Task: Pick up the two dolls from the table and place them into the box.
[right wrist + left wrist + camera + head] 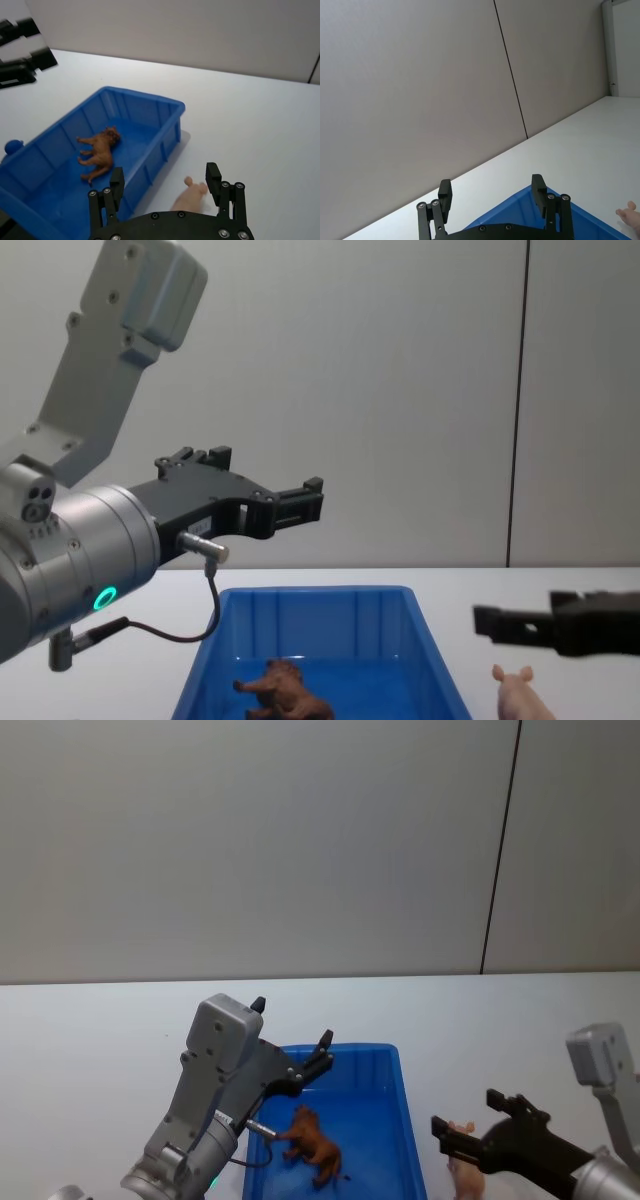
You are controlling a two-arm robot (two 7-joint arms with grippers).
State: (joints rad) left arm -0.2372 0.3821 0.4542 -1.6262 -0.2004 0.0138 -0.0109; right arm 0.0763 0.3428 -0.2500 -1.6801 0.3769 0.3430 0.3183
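Blue plastic walls of the box (405,1120) surround the brown doll (312,1145), which lies on the box floor. I see the pink pig doll (466,1175) on the white table (520,1020), just beside the box's right wall. My right gripper (465,1112) hangs just above the pig, fingers spread wide, gripping nothing. My left gripper (291,1021) hovers over the box's far left corner, likewise wide open and empty.

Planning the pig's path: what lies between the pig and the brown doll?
Only the box's side wall, in the right wrist view: brown doll inside, pig outside.
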